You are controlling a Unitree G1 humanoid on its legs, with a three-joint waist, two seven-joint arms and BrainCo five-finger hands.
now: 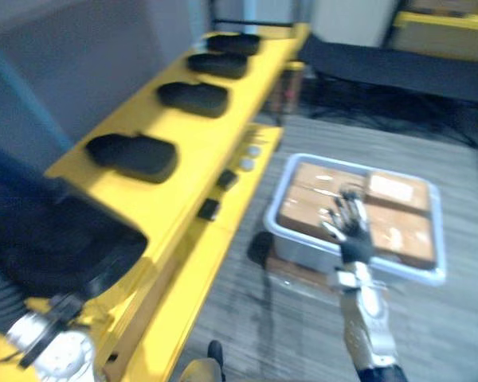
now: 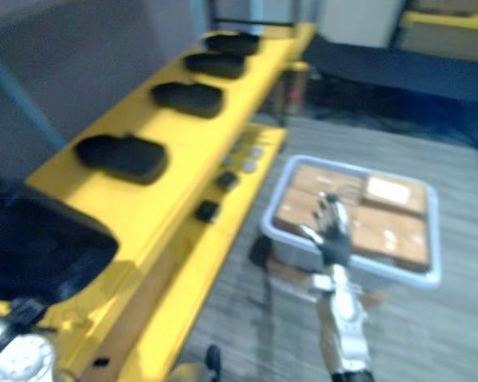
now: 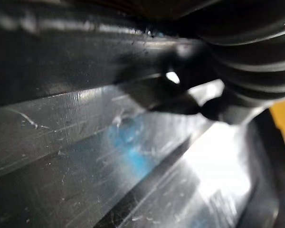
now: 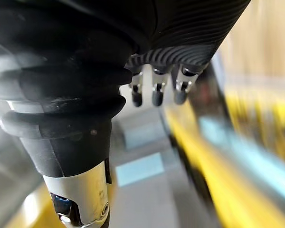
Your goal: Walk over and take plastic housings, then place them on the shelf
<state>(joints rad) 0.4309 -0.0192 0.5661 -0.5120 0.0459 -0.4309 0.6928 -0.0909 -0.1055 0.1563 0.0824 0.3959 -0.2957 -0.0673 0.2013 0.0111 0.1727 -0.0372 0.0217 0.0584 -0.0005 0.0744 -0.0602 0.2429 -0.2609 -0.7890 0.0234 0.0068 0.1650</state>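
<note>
Running along the robot's left side is a glossy yellow shelf [image 1: 183,159]. Four black plastic housings [image 1: 134,155] lie on it in a row, low and rounded with a matt finish, each apart from the next. A larger black housing [image 1: 52,231], smooth, shiny and finely scratched, looms at the near left against the left hand [image 3: 247,61]; whether that hand's fingers grip it cannot be told. The right hand [image 1: 349,219] hovers, fingers straight and spread, above a pale plastic bin [image 1: 303,251] packed with flat brown cardboard boxes [image 1: 398,231]. The bin sits on a brown cardboard box on the grey streaked floor [image 1: 454,326].
</note>
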